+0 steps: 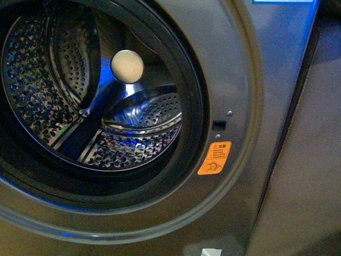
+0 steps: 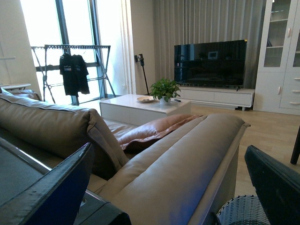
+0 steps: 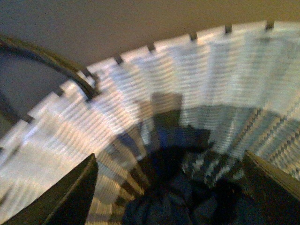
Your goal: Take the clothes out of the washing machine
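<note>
Clothes [image 3: 187, 206] lay soft and limp in the wicker basket [image 3: 140, 93], drum [image 1: 96, 106] empty; grab a bunched fold. Right hand [image 3: 168, 187] and left hand [image 2: 173, 187] were released, empty.

Dim bluish drum [image 1: 80, 90], bright window glare [image 2: 44, 23], motion-blurred basket [image 3: 154, 93]

Beige leather sofa [image 2: 178, 159] in foreground, pink cushion [image 2: 150, 131] on seat. White coffee table [image 2: 140, 108] beyond, potted plant [image 2: 164, 90] on it. Dark TV [image 2: 210, 63] on low white cabinet [image 2: 218, 97]. Black shirt [image 2: 74, 72] hanging on drying rack [image 2: 103, 61] by window. Woven wicker basket [image 3: 154, 93], pale wall.
</note>
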Available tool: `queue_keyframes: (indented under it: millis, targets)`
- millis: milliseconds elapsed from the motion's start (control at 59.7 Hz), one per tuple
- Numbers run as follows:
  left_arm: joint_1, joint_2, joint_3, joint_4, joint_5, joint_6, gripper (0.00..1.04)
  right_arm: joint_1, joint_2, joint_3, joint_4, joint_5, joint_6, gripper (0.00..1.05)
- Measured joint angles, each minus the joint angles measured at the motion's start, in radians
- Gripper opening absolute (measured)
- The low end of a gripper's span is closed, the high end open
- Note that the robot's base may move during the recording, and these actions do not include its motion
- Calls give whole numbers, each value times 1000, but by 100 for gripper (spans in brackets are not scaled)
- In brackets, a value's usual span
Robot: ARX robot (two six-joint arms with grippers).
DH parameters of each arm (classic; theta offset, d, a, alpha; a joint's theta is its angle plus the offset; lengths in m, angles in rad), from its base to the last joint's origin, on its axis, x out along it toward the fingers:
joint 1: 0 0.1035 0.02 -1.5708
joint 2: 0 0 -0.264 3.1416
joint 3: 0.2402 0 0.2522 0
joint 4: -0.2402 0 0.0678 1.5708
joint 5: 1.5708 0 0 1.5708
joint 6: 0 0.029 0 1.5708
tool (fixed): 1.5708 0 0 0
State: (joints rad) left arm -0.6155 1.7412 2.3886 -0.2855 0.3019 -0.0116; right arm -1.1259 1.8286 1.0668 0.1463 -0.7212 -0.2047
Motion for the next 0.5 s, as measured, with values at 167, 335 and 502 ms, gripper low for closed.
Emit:
queue_keyframes:
  millis: [167, 335, 502]
  targets:
    - [0, 0, 0, 0, 0, 0, 98, 20, -288, -76, 230, -135, 226, 97]
    - [0, 0, 0, 0, 0, 0, 98, 114, -552, -195, 502, -110, 446, 97]
    - [0, 0, 1, 0, 0, 0, 98, 329, -799, -374, 541, 20, 549, 97]
